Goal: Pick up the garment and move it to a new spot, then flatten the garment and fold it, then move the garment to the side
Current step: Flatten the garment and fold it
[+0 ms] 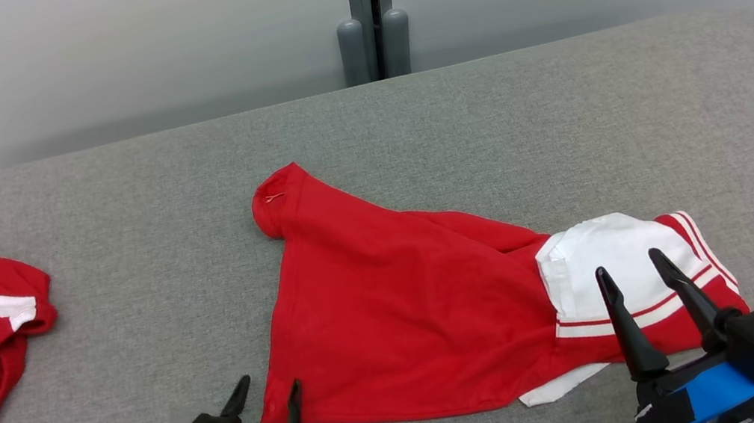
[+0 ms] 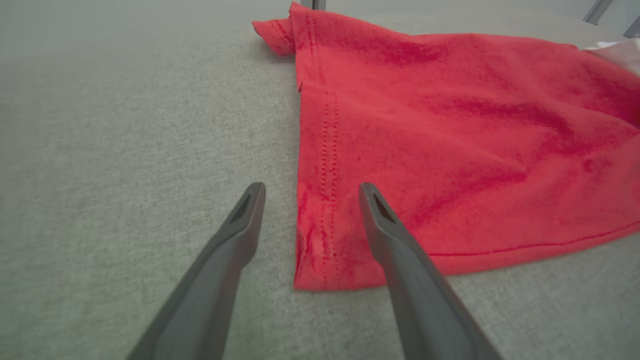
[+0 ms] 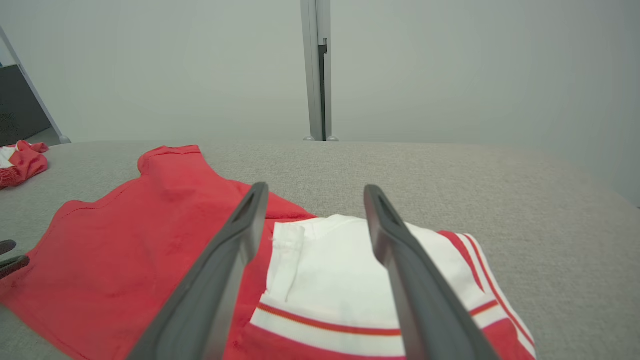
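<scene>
Now left pincer [image 1: 269, 381] and right pincer [image 1: 627, 261] agape, empty, at garment [image 1: 398, 299].

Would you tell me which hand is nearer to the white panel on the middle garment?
Right. The right hand sits over the white panel, its fingers crossing it in the head view; the left hand is at the opposite red corner, well away.
</scene>
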### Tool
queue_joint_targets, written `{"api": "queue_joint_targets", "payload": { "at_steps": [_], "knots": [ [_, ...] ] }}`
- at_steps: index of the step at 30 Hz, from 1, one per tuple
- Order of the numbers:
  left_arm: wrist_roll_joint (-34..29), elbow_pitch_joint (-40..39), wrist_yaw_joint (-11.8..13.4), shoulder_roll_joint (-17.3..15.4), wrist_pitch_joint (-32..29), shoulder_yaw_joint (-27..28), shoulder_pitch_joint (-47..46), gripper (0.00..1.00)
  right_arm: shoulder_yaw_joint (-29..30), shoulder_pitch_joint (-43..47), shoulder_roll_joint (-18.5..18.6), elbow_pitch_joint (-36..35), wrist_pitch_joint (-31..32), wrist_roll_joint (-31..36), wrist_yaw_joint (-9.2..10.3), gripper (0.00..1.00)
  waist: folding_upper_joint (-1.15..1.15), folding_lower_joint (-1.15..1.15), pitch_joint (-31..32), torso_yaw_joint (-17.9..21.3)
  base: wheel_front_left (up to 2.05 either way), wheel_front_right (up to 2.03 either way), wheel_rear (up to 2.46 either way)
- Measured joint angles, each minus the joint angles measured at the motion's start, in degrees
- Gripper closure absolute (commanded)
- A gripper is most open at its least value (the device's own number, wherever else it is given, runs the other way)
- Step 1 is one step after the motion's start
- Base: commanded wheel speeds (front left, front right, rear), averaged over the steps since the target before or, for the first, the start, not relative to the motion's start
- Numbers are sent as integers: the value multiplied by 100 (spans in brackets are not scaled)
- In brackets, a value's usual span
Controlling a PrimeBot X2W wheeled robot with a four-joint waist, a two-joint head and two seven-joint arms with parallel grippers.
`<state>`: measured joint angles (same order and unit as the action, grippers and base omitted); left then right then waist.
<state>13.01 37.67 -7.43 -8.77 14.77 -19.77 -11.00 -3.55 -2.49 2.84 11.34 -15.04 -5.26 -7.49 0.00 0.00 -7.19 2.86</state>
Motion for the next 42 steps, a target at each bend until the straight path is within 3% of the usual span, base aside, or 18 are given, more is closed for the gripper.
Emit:
{"api": "queue_joint_targets", "payload": {
  "at_steps": [10,11,12,13,21,35,40,41,42],
  "knots": [
    [379,514,0,7,-7,-532,-96,0,21,-58,0,8,0,-14,1,0,0,0,-50,92,0,0,0],
    [434,531,0,20,-4,-572,-110,55,25,-58,0,7,0,-18,0,0,0,0,-45,96,0,0,0],
    [465,545,0,24,-3,-622,-125,84,30,-59,0,5,0,-18,1,0,0,0,-39,98,0,0,0],
    [486,569,0,31,-3,-669,-146,100,36,-58,1,5,0,-16,1,0,0,0,-26,95,0,0,0],
    [695,615,11,-11,12,-632,-293,100,110,-15,0,-12,0,9,0,0,0,0,86,-49,0,0,0],
    [917,-489,445,-569,23,695,471,100,280,31,0,53,0,22,1,0,0,0,76,-370,0,0,0],
    [917,-701,549,-602,23,994,814,100,349,31,0,105,0,27,1,0,0,0,43,-357,0,0,0],
    [917,-734,555,-598,23,1015,850,54,363,30,0,116,0,27,1,0,0,0,42,-358,0,0,0],
    [917,-768,546,-587,22,1042,875,0,372,31,0,129,0,26,1,0,0,0,44,-361,0,0,0]
  ]
}}
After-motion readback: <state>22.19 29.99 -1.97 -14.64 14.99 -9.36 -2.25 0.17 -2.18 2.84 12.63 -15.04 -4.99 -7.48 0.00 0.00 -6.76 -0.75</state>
